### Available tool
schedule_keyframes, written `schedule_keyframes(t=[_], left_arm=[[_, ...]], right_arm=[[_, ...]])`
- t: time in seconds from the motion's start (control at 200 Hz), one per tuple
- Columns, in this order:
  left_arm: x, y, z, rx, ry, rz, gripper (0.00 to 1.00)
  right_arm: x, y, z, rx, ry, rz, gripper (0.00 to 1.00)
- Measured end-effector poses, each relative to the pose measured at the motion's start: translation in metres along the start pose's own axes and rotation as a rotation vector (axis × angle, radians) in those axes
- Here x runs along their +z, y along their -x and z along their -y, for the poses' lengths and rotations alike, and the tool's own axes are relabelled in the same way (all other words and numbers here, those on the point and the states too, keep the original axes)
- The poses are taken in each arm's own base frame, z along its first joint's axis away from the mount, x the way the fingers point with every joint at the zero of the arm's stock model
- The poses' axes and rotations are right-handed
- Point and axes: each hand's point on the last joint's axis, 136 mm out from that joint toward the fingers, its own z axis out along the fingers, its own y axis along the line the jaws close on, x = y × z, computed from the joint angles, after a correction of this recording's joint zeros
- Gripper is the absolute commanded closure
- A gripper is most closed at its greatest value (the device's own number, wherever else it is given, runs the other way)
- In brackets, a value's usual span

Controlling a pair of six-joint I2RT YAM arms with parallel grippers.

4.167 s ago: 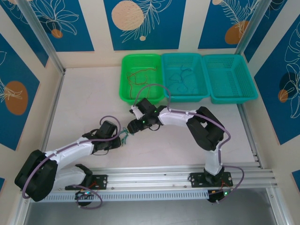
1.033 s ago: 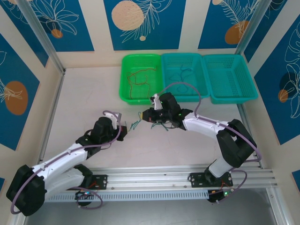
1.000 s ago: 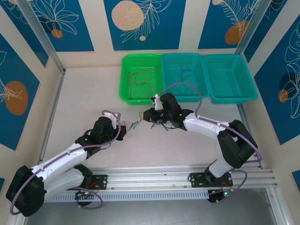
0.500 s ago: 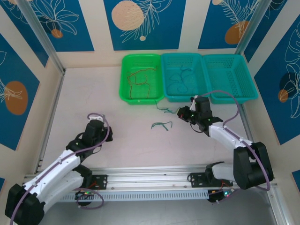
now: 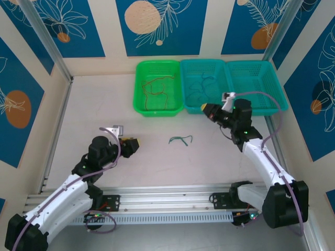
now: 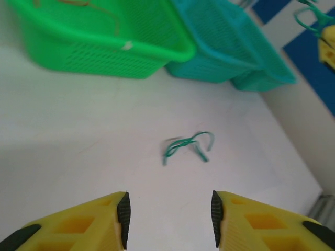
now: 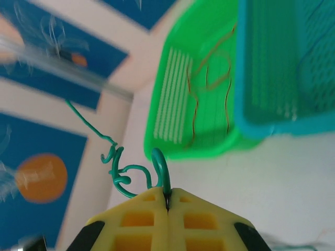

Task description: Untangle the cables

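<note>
On the pale tabletop (image 5: pixel 104 104), centre of the top view:

- Item 1: thin green flexible cable, loose (image 5: pixel 180 139). Curled in a short squiggle, lying flat below the baskets and clear of both arms. Left wrist view has it at mid-frame (image 6: pixel 187 145), ahead of the fingers and touching neither.

Upper centre of the top view, 3 perforated plastic baskets side by side along the back wall:

- Item 2: bright green rectangular basket (image 5: pixel 157 112), leftmost. Holds thin red-brown cables (image 5: pixel 157 86) in loose loops. Right wrist view shows the basket (image 7: pixel 175 99) and the cables (image 7: pixel 209 83) at upper centre.
- Item 3: teal rectangular basket, middle (image 5: pixel 204 61). Holds thin blue cables (image 5: pixel 200 88) (count not legible).
- Item 4: teal rectangular basket, rightmost (image 5: pixel 261 110). Contents can't be made out.

Grippers:

- Left gripper (image 5: pixel 131 146): lower left of centre in the top view, pointing right toward item 1, well apart from it. Left wrist view, bottom edge (image 6: pixel 170 217): yellow fingers spread wide, nothing between them.
- Right gripper (image 5: pixel 205 109): right of centre in the top view, at the near wall of item 3. Right wrist view, bottom centre (image 7: pixel 167 201): yellow fingers pressed together, pinching a 2nd thin green cable (image 7: pixel 159 164). It loops up from the pinch, kinks, and trails to the upper left of the frame.
</note>
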Motion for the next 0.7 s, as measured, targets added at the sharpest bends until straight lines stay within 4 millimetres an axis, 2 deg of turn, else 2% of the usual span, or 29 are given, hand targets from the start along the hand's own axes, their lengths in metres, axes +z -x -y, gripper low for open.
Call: schedule_keyframes(t=[0.085, 0.18, 0.3, 0.405, 0.44, 0.505, 0.54, 0.62, 0.7], left_arm=[[0.0, 0.002, 0.016, 0.017, -0.077, 0.0, 0.54], [0.002, -0.002, 0.033, 0.037, -0.154, -0.019, 0.54], [0.007, -0.014, 0.051, 0.052, -0.21, -0.079, 0.54], [0.013, -0.021, 0.063, 0.078, -0.242, -0.115, 0.54], [0.016, -0.023, 0.067, 0.087, -0.252, -0.125, 0.54], [0.02, -0.026, 0.072, 0.098, -0.263, -0.138, 0.54], [0.023, -0.027, 0.073, 0.102, -0.264, -0.147, 0.54], [0.029, -0.03, 0.071, 0.107, -0.24, -0.161, 0.54], [0.036, -0.027, 0.064, 0.107, -0.19, -0.159, 0.53]], right_arm=[[-0.014, 0.047, 0.025, 0.088, -0.042, 0.142, 1.0], [-0.028, 0.093, 0.075, 0.247, -0.118, 0.285, 1.0], [-0.031, 0.128, 0.134, 0.422, -0.208, 0.368, 1.0], [-0.028, 0.155, 0.17, 0.531, -0.238, 0.403, 1.0], [-0.026, 0.164, 0.179, 0.553, -0.238, 0.411, 0.91], [-0.022, 0.18, 0.191, 0.585, -0.233, 0.414, 0.57], [-0.021, 0.189, 0.197, 0.592, -0.239, 0.416, 0.44], [-0.018, 0.197, 0.202, 0.599, -0.256, 0.411, 0.36], [-0.013, 0.191, 0.195, 0.583, -0.266, 0.39, 0.35]])
